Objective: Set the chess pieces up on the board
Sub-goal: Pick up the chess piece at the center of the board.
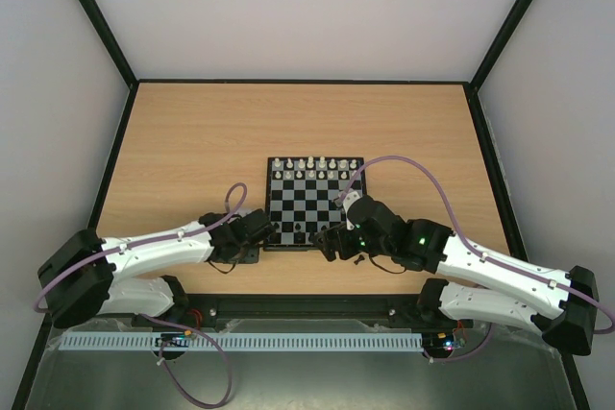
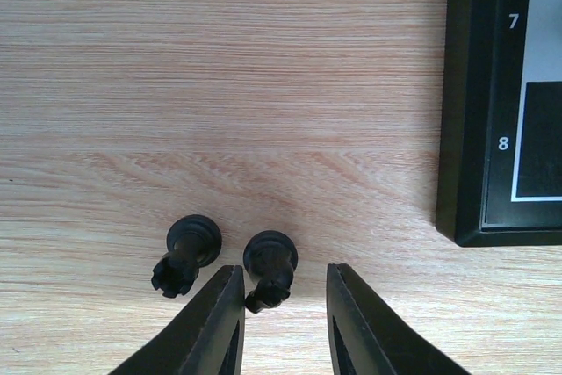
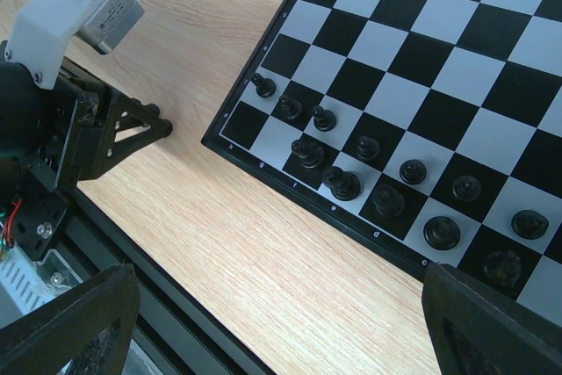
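**Tabletop** (image 1: 192,141): wood-grain, and it carries every item below.

**Board** (image 1: 315,206): lies mid-tabletop, a little toward the near edge. I judge it sits there so either arm reaches it.

**Right fingers** (image 3: 79,327): spread wide and holding nothing. They hang above the near-edge strip beside the board, probably parked there to leave your other arm room.

**Left fingers** (image 2: 219,322): spread, low over bare wood off the board's near-left corner, with one loose piece between them. Nothing is pinched yet; closing them is your next move.

**White pieces** (image 1: 312,162): ranked along the board's far-edge side.

**Black pieces on the board** (image 3: 388,201): two rows on the near-edge side. The back-row squares at the left corner are empty.

**Loose black piece** (image 2: 270,261): on the tabletop between the left fingers, likely bound for that empty corner.

**Second loose black piece** (image 2: 186,252): just outside the left-hand finger, near its neighbour. Both stand upright.
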Tool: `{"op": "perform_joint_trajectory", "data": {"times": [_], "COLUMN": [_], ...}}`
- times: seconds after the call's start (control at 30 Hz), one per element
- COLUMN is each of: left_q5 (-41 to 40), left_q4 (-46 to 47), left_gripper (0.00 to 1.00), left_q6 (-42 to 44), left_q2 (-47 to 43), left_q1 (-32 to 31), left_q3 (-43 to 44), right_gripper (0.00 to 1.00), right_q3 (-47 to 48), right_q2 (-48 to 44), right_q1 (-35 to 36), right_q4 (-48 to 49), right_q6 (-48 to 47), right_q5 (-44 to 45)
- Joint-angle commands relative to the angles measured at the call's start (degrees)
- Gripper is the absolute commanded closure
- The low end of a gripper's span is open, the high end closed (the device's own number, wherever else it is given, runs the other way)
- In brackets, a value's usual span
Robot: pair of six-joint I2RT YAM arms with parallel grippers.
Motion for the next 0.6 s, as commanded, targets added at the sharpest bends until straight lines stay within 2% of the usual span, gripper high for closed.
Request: {"op": "perform_joint_trajectory", "data": {"times": [0.0, 0.3, 0.57], "left_q5": [0.25, 0.56, 0.13], "left_q4": [-1.53, -1.51, -3.46], "left_gripper": [0.72, 0.87, 0.92], "left_q6": [-0.59, -0.8, 0.0], "left_q2": [-0.27, -0.41, -0.53], "left_q1": [-0.11, -0.31, -0.55], "left_q3": [-0.77, -1.08, 2.01], "right_gripper": [0.11, 0.11, 0.11], "right_q3": [-0.36, -0.38, -0.17], "right_q2": [-0.02, -0.02, -0.4], "right_q1": [-0.17, -0.12, -0.12], "right_q4": [0.15, 0.14, -0.12], "right_q6": [-0.91, -0.91, -0.91], "right_q5": [-0.37, -0.51, -0.31]}}
